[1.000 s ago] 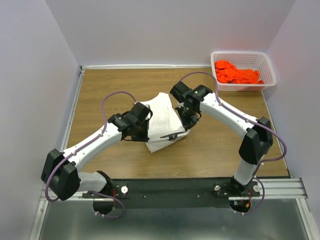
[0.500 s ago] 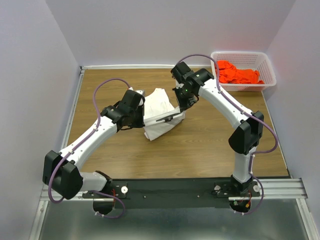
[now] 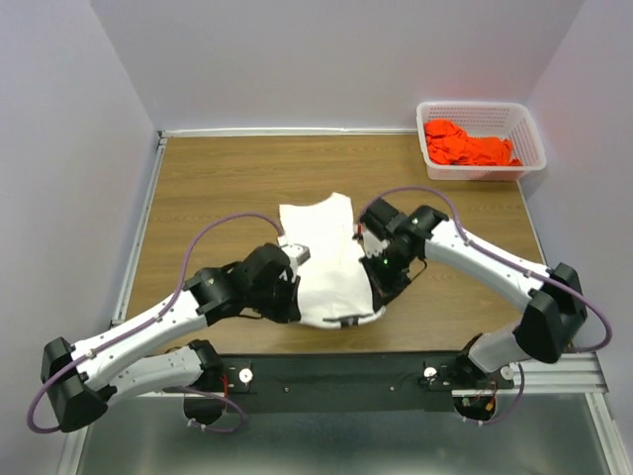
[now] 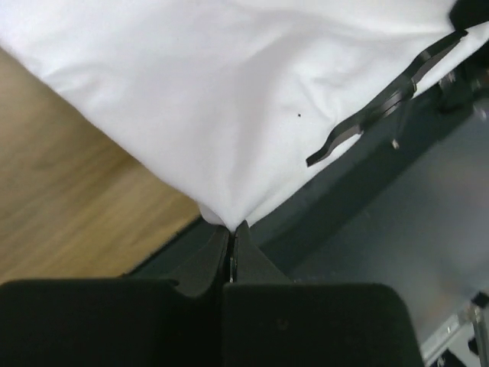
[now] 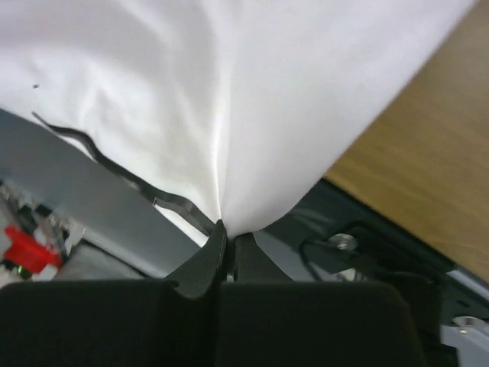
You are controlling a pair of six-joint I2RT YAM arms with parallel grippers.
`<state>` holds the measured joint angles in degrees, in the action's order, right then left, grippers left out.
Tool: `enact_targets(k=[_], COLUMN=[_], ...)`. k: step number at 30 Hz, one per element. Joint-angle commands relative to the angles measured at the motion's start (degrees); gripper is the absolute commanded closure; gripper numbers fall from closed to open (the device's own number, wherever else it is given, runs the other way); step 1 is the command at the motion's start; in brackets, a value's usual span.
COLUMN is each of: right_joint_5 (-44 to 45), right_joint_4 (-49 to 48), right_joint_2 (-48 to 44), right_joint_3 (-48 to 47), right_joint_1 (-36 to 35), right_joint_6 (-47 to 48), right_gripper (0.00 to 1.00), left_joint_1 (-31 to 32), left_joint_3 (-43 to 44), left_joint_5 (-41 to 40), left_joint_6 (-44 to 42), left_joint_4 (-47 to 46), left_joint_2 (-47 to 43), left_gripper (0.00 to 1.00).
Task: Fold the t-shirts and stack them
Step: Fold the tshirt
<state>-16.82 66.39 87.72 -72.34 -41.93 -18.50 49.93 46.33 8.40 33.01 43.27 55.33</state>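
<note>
- White t-shirt (image 3: 321, 247) lies spread on the worktop (image 3: 218, 188), well apart from the basket (image 3: 529, 139), on the basket's side toward the black rail (image 3: 346, 374). Orange-red t-shirt (image 3: 470, 146) sits inside the basket.
- Left pincer (image 4: 231, 229) is clamped tight on one corner of the hem; right pincer (image 5: 227, 228) is clamped tight on the other. Cloth fans out taut from both.
- Step reads as drag-and-flatten of the hem end farthest from the basket.
- Pull both corners equally and at the same height, so no diagonal crease forms.
- Wrist views show dark rail beneath the pinched corners. I judge the hem is at or past the worktop edge, so set it down on wood, not on the rail.
- Lower before letting go; a drop would likely rumple the hem.
- Can't tell if the cloth is one layer or doubled, possibly doubled. Check before folding.
</note>
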Motion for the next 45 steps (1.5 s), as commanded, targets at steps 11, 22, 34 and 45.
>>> enact_targets(k=[11,22,34,45], right_joint_5=[0.2,1.44,-8.85,-1.29], right_joint_4=[4.89,2.61,-5.12,-7.58], right_joint_2=[0.24,10.09,21.34,33.2], right_joint_3=[-7.63,-16.52,-21.09,-29.27], right_joint_1=[-6.68,10.11,21.27,23.04], right_joint_6=[-5.06,0.92,4.17,4.53], right_gripper=[1.0,1.0,0.99,0.99], left_joint_1=[7.65,-12.13,-22.68,-25.15], left_joint_3=[5.88,9.74,14.93,19.5], left_joint_5=[-1.81,-2.34,1.97,0.22], left_joint_6=[5.23,-8.22,-11.74,-12.89], left_joint_4=[8.25,-2.81,-16.01,-22.96], left_joint_2=[0.55,9.52,21.3,38.08], left_gripper=[1.0,1.0,1.0,1.0])
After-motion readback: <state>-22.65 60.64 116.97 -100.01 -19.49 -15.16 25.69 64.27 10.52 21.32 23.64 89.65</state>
